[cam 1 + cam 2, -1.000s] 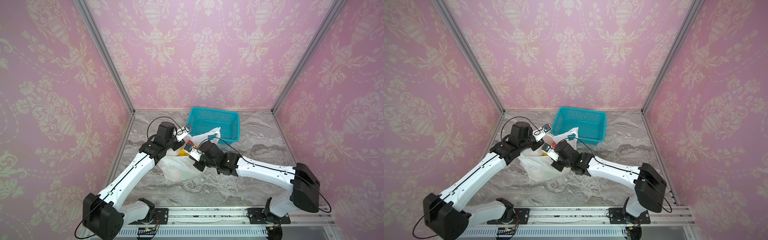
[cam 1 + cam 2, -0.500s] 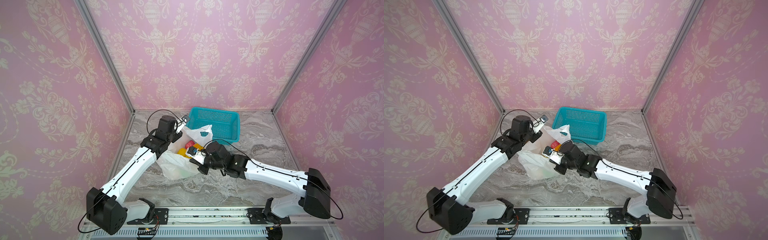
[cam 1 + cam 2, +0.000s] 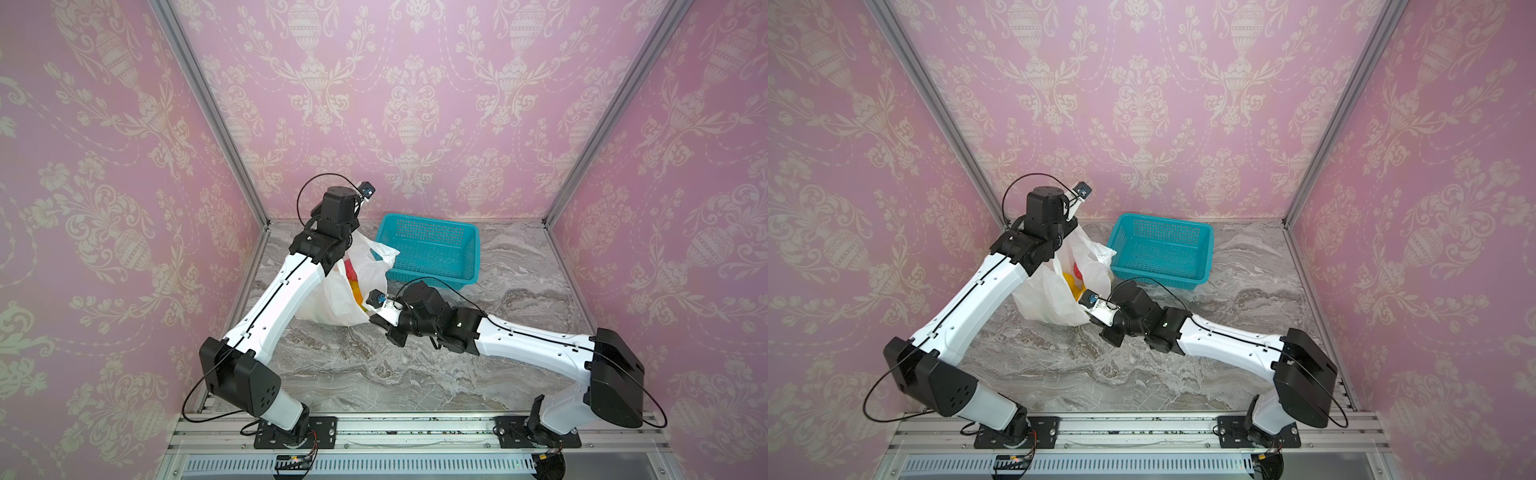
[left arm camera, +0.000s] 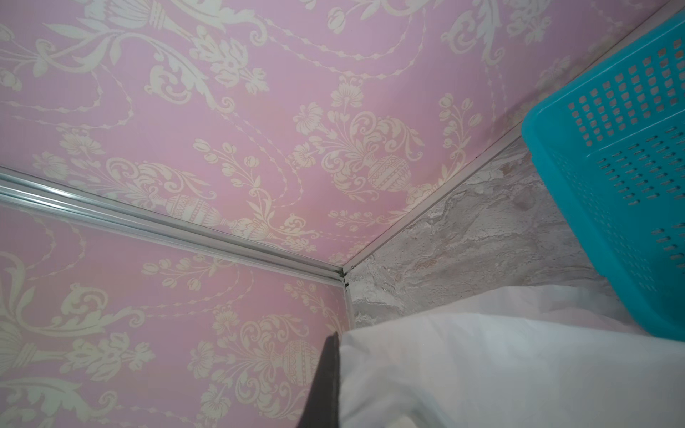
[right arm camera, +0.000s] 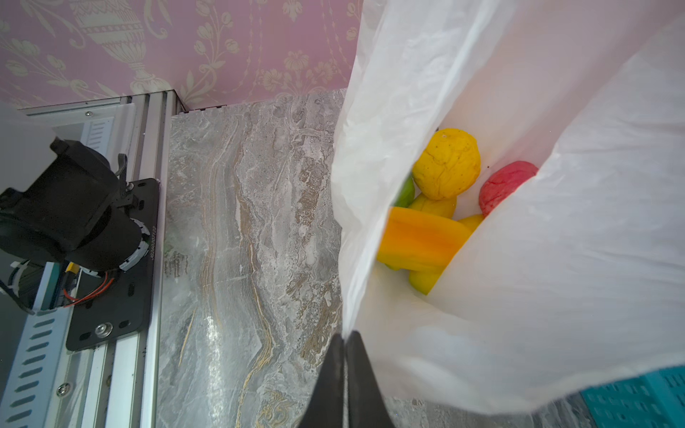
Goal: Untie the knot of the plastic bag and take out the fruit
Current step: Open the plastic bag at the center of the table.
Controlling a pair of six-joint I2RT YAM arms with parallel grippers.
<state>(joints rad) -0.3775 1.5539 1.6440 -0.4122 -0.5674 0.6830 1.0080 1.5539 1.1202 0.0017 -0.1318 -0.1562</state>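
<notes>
Table [image 3: 415,365], grey marble top, lies beneath both grippers and carries all the items below; plastic bag [image 3: 332,299], thin white film, stands on it, stretched between the two grippers with its mouth gaping, and a rim that slips from either pinch would likely let the mouth fall shut over the contents; teal basket [image 3: 432,276], mesh, empty, sits just beyond the left gripper and well behind the right, the likely drop-off, and a piece released short of it could roll across the table; left gripper [image 4: 333,355] is closed on the far upper rim of the bag, one dark finger showing against the film, and a harder upward pull might tear the film or tip the whole bag; right gripper [image 5: 345,355] is low at the near rim, its jaws pressed together where the edge of the film runs in, seemingly nipping it, so with both grippers occupied neither is free to reach inside; fruit [image 5: 446,165], yellow, red, green and orange pieces, is heaped in the bottom of the bag ahead of the right gripper's tips, glossy and prone to squirt from a pinch; knot, no tied bunch in view, judged already undone
</notes>
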